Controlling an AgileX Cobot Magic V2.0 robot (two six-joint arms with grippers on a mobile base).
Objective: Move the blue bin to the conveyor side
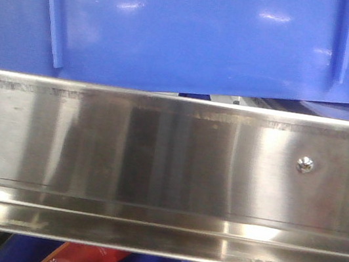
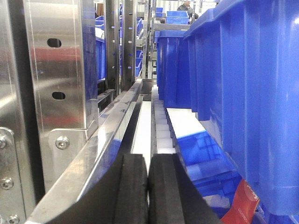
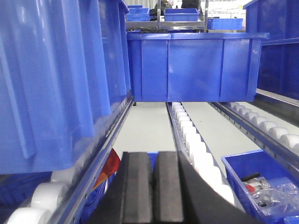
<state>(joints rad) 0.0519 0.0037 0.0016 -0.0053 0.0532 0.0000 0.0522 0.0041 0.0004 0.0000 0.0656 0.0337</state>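
Blue bin [image 3: 51, 79] rests on white rollers [image 3: 46, 196] between the arms, its long side running straight ahead, lying right of the left gripper [image 2: 148, 186] and left of the right gripper [image 3: 153, 186], both pressed closed and empty, neither clearly nearer.

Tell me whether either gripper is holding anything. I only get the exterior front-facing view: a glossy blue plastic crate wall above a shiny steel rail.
Observer: No. The left gripper has its black foam pads closed against each other with nothing between them.
Operator: And the right one?
Observer: The right gripper is shut the same way, empty.
Operator: Where is the crate relative to it?
Observer: The large glossy blue plastic bin stands just to the right gripper's left, apparently resting on white plastic rollers.
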